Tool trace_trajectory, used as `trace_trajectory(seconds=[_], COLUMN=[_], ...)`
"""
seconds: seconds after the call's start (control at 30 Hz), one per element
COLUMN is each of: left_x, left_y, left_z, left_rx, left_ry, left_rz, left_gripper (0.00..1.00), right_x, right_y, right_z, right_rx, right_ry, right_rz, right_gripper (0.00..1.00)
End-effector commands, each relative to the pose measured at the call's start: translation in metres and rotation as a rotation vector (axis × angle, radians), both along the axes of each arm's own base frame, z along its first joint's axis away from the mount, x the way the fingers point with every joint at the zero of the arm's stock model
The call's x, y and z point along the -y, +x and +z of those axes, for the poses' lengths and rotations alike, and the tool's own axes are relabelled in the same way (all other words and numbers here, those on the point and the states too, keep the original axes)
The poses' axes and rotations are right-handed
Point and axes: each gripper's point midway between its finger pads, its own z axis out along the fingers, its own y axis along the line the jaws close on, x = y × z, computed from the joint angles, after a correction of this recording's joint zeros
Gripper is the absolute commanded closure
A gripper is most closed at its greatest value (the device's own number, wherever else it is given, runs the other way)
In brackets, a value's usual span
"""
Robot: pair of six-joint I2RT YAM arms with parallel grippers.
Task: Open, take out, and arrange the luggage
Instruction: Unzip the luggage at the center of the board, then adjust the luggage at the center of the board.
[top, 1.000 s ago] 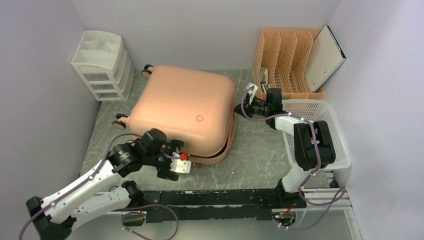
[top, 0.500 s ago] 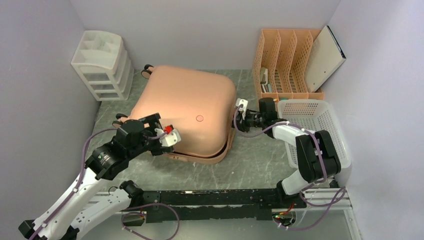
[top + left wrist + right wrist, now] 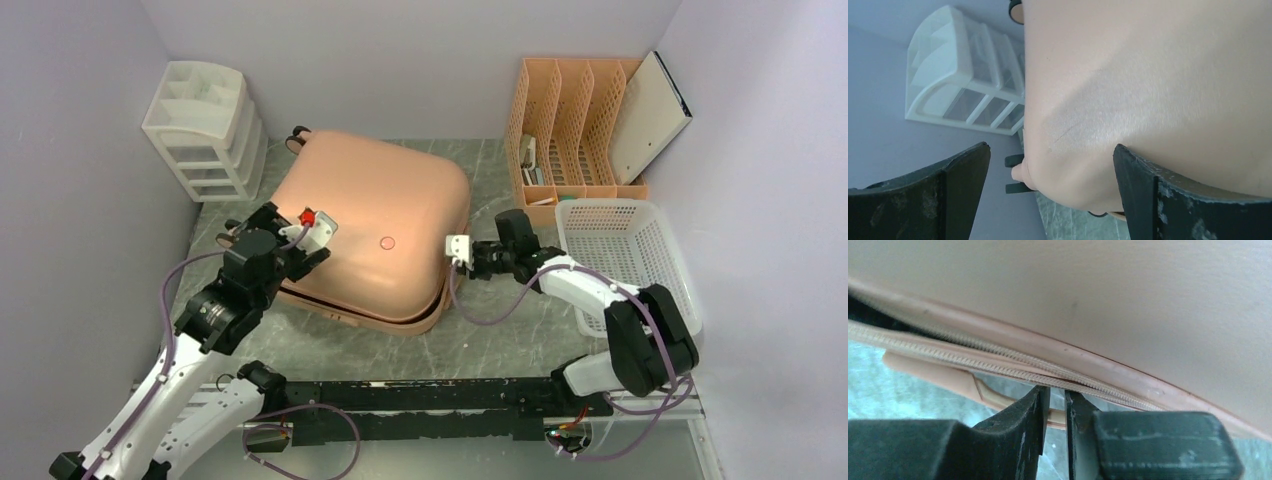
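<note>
The salmon-pink luggage (image 3: pixel 370 215) lies flat mid-table, its lid ajar along the near and right edges. My left gripper (image 3: pixel 290 235) hangs wide open over the lid's near-left corner. In the left wrist view the wall, a wheel, the floor and only a corner of the luggage shell (image 3: pixel 1148 75) show between the spread fingers of the left gripper (image 3: pixel 1050 150). My right gripper (image 3: pixel 450 260) is at the right-hand seam. Its fingers stand a narrow slit apart with nothing between them. In the right wrist view the right gripper (image 3: pixel 1057 392) has its tips against the zipper band (image 3: pixel 973 357) under the luggage lid (image 3: pixel 1098 290).
A white drawer unit (image 3: pixel 205 130) stands at the back left, close to the luggage's black wheels (image 3: pixel 1015 174). An orange-tan file rack (image 3: pixel 565 120) with a white board (image 3: pixel 650 115) leaning on it stands back right. A white mesh basket (image 3: pixel 630 260) sits right of my right arm.
My left gripper rose from the luggage's near edge and moved back-left over the lid. My right gripper slid along the right seam toward the near corner. The luggage shifted slightly left.
</note>
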Motion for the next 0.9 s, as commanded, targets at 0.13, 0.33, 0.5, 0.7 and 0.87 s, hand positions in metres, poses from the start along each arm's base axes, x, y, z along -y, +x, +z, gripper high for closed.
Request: trace_trajectory(seconds=[0.13, 0.33, 0.5, 0.7, 0.87], left_x=[-0.003, 0.001, -0.014, -0.044, -0.046], left_y=[0.035, 0.067, 0.107, 0.166, 0.204], left_z=[0.053, 0.093, 0.121, 0.100, 0.065], left_rx=[0.084, 0.111, 0.105, -0.010, -0.097], left_ry=[-0.121, -0.175, -0.244, -0.294, -0.268], left_rz=[0.149, 0.204, 0.272, 0.351, 0.382], left_gripper=[0.03, 0.03, 0.03, 0.03, 0.03], right_x=[-0.019, -0.017, -0.025, 0.001, 0.059], right_y=[-0.116, -0.144, -0.121, -0.039, 0.021], right_z=[-0.013, 0.016, 0.092, 0.182, 0.209], right_rx=[-0.097, -0.092, -0.054, 0.104, 0.206], right_ry=[-0.005, 0.030, 0.109, 0.143, 0.132], right_rz=[0.412, 0.499, 0.319, -0.137, -0.306], right_gripper=[0.75, 0.75, 0.72, 0.33, 0.08])
